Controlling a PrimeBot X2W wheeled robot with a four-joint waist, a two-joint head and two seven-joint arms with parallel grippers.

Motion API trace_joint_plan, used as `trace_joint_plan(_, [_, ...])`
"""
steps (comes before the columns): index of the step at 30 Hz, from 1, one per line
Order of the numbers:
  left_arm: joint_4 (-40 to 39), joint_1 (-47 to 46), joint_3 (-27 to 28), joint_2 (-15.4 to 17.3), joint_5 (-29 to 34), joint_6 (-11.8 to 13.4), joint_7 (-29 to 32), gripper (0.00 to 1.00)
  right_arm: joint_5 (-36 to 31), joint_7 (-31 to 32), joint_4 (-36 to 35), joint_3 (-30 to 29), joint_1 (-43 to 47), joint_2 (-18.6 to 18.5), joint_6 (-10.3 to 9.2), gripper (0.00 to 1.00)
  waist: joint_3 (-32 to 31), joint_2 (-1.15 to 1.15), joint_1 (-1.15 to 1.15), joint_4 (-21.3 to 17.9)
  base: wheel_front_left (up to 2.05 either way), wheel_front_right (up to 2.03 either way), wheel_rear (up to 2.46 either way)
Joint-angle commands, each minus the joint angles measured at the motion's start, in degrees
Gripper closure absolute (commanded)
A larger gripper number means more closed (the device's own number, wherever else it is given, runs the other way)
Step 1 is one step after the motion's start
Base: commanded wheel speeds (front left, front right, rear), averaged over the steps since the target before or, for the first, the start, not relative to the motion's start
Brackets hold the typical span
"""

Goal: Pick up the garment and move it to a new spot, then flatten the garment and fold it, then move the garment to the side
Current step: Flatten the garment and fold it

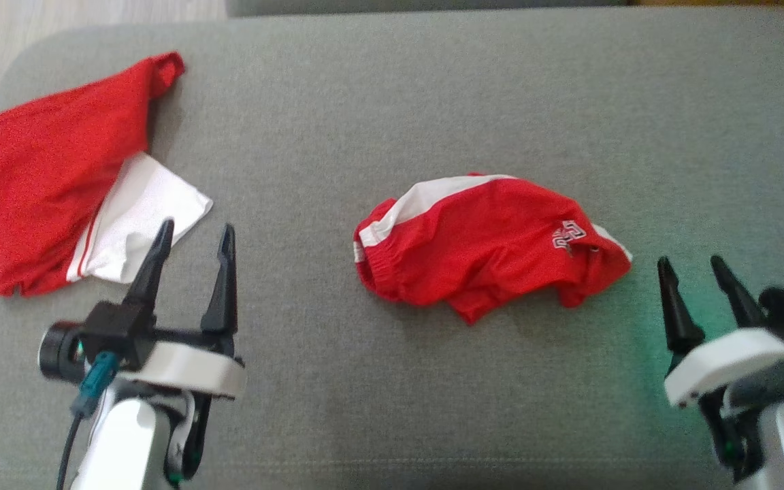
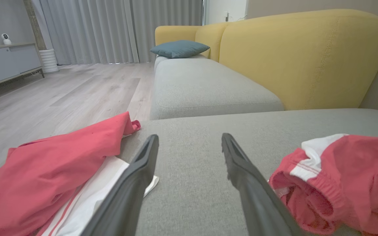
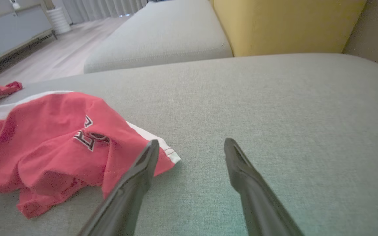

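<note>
**Head view:** the crumpled red garment (image 1: 487,245) lies mid-cushion (image 1: 433,82), between the left gripper (image 1: 197,224) and the right gripper (image 1: 691,261). Both sets of jaws are spread and empty.

**Left wrist view:** the elastic waistband (image 2: 310,188) faces left, likely the firmest edge to pinch. The cloth looks light and limp.

**Right wrist view:** the white-trimmed hem (image 3: 171,154) lies near the fingertips. The under-layers are hidden in folds.
</note>
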Motion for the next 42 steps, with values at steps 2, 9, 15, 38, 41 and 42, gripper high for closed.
trace_joint_plan(2, [-2.9,-3.92,1.92,0.14,1.34,-0.05,-0.3,0.0,0.76,1.87,0.53,1.22,-5.06,-2.07,0.43,0.0,2.73,0.0,0.0,1.48,0.0,0.0,0.0])
trace_joint_plan(9, [-3.86,-5.69,1.86,-1.09,2.56,-0.21,-0.3,0.0,2.14,5.67,7.19,1.79,-9.6,-3.96,0.43,0.0,4.93,0.0,0.0,3.27,0.0,0.0,0.0])
trace_joint_plan(15, [-3.95,-6.14,2.21,-1.86,3.27,-0.43,-0.3,0.0,4.45,8.22,11.45,4.22,-11.55,-4.64,0.43,0.0,5.49,0.0,0.0,3.88,0.0,0.0,0.0])
trace_joint_plan(38, [-3.42,-6.64,3.42,-3.35,4.5,-1.57,-0.3,0.0,7.74,9.08,8.28,7.13,-14.79,-11.06,0.43,1.0,5.36,0.0,0.0,3.1,0.0,0.0,0.0])
trace_joint_plan(41, [-3.37,-6.79,3.4,-3.63,4.67,-1.71,-0.3,0.0,5.6,6.24,6.76,4.97,-18.41,-12.83,0.43,1.0,5.14,0.0,0.0,2.82,0.0,0.0,0.0])
trace_joint_plan(42, [-3.37,-6.81,3.4,-3.7,4.7,-1.72,-0.3,0.0,4.91,5.15,6.17,4.72,-19.27,-13.19,0.43,1.0,5.13,0.0,0.0,2.76,0.0,0.0,0.0])
